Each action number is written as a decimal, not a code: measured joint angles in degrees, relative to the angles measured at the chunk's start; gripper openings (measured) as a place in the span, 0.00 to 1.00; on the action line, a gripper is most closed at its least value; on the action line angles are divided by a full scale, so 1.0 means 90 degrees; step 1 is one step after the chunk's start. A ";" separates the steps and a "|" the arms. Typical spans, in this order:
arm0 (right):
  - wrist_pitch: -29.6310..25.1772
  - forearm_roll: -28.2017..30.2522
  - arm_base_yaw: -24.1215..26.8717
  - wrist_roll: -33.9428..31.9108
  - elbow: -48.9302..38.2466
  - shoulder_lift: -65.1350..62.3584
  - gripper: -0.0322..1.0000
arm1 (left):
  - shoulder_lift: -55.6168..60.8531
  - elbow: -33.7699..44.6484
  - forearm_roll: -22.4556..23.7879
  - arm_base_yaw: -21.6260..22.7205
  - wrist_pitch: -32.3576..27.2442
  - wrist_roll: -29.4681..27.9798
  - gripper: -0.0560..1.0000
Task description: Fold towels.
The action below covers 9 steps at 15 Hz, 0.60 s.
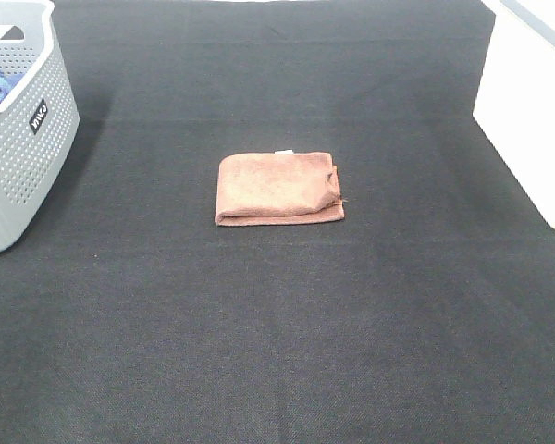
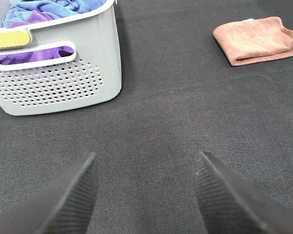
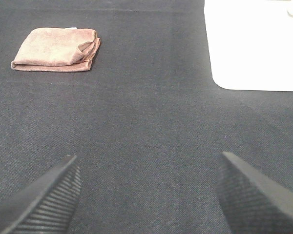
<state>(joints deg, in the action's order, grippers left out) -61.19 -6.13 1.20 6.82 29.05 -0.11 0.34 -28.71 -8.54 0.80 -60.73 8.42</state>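
Exterior high view: a folded towel (image 1: 278, 189) is seen alone on the dark surface (image 1: 277, 351), well apart from the grey basket (image 1: 23, 139) and from the white bin (image 1: 527, 111).
Neither arm is shown in this view; the towel's layers gape slightly at the edge facing away from the basket, so a careless pinch there could be expected to catch only one layer and undo the fold. Left wrist view: the left claw (image 2: 145, 195) is held partly open and empty over bare surface, the basket near, the towel beyond the basket's side. Right wrist view: the right claw (image 3: 149, 195) is likewise partly open, nothing gripped, the towel well apart from it.
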 joint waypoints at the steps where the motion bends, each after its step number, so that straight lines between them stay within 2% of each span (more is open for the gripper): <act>1: 0.0000 0.0000 0.0000 0.0000 0.0000 0.0000 0.73 | 0.0000 0.0000 0.0000 0.0000 0.0000 0.0000 0.59; 9: 0.0000 0.0000 0.0000 0.0000 0.0000 0.0000 0.73 | 0.0000 0.0000 0.0006 0.0134 0.0000 0.0000 0.59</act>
<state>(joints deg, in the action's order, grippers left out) -61.19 -6.13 1.20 6.82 29.05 -0.11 0.34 -28.71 -8.48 2.01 -60.73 8.42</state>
